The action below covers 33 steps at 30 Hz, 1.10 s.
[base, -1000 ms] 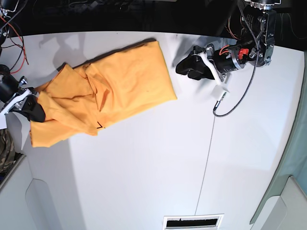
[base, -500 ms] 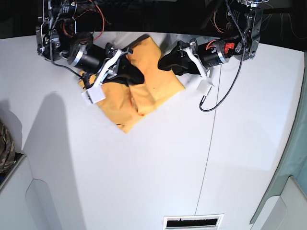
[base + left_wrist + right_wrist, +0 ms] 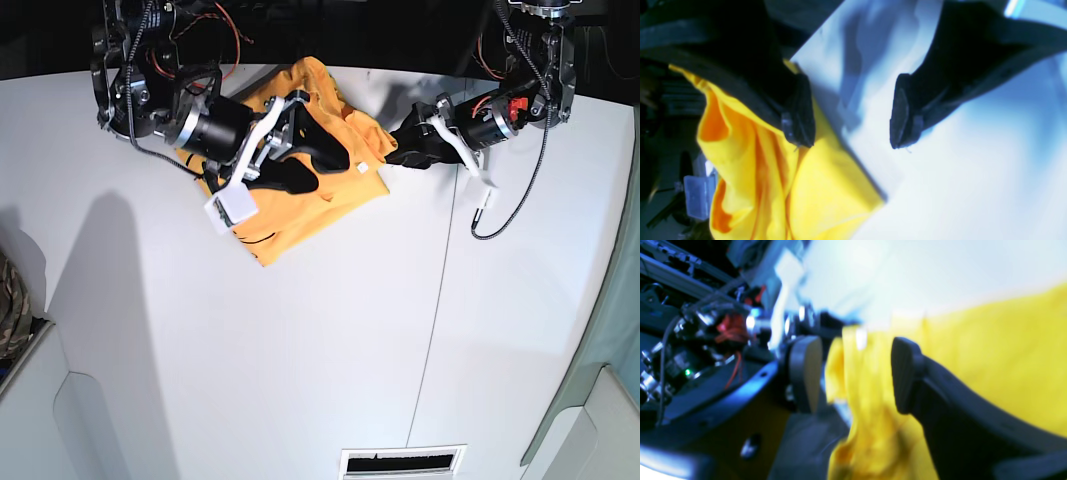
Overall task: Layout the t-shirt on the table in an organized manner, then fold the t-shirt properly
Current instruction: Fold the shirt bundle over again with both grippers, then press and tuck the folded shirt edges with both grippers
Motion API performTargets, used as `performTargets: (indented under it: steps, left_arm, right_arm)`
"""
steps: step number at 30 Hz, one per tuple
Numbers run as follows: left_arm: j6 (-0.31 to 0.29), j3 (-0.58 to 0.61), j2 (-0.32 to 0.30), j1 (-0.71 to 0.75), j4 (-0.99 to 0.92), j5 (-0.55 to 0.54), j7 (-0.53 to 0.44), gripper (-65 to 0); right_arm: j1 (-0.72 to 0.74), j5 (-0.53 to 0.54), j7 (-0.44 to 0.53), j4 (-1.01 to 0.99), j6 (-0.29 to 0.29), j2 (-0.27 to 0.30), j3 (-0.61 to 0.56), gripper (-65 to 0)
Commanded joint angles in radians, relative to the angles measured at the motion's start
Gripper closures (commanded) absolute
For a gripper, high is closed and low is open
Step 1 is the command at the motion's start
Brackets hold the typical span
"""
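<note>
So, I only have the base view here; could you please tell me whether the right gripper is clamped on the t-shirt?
Observer: No. In the right wrist view, the right gripper has its jaws apart, and a ridge of the t-shirt rises between them unpinched.
Operator: Thank you. Is the left gripper holding anything?
Observer: No. The left wrist view shows the left gripper wide open, with mostly bare table in the gap.
Operator: Where is the shirt's edge relative to it?
Observer: One finger is over the shirt's edge, and the other is over the table.
</note>
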Motion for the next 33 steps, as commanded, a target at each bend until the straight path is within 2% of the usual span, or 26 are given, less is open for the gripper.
performTargets:
  steps: [1,2,4,5,6,8,9,14,19,24,28,33]
  left_arm:
    - [0.004,-0.017,-0.027,-0.002,0.028,-0.014,0.006,-35.2]
    - [0.004,-0.027,-0.04,-0.003,0.041,-0.027,0.021,-30.9]
    - [0.004,-0.049,-0.069,-0.002,0.071,-0.064,0.045,-18.1]
    - [0.004,-0.056,-0.082,-0.002,0.087,-0.087,0.064,-12.3]
    - [0.004,-0.061,-0.095,-0.002,0.106,-0.109,0.08,-9.6]
    - [0.004,-0.061,-0.118,0.006,0.151,-0.158,0.097,-9.4]
    - [0.004,-0.061,-0.126,0.014,0.178,-0.18,0.098,-9.4]
    - [0.004,-0.008,-0.133,0.047,0.291,-0.285,0.135,-9.4]
    - [0.004,0.164,-0.122,0.047,0.322,-0.289,0.135,-9.4]
    - [0.004,0.307,-0.05,0.047,0.312,-0.135,0.086,-9.5]
    - [0.004,0.322,0.008,0.044,0.225,-0.008,0.043,-9.5]
    - [0.004,0.321,0.01,0.0,0.092,0.104,0.012,-9.5]
  right_arm:
    - [0.039,-0.018,0.042,0.02,0.006,-0.001,0.008,-32.7]
    - [0.064,-0.063,0.068,0.019,-0.003,-0.001,0.011,-32.7]
    - [0.115,-0.157,0.115,0.017,-0.023,-0.001,0.019,-31.8]
    - [0.141,-0.201,0.126,0.011,-0.032,-0.001,0.022,-28.1]
    - [0.168,-0.237,0.129,0.0,-0.039,-0.001,0.024,-21.9]
    - [0.223,-0.296,0.129,-0.042,-0.039,0.0,0.024,-3.6]
    - [0.249,-0.314,0.129,-0.072,-0.039,0.0,0.024,0.0]
    - [0.357,-0.327,0.207,-0.298,-0.039,-0.001,0.024,0.0]
    - [0.458,-0.325,0.233,-0.563,-0.027,0.0,0.023,0.0]
    - [0.457,-0.323,0.237,-0.651,-0.022,0.0,0.023,0.0]
    - [0.447,-0.323,0.228,-0.651,-0.022,0.006,0.023,0.0]
    - [0.411,-0.264,0.183,-0.647,-0.019,0.05,0.023,0.0]
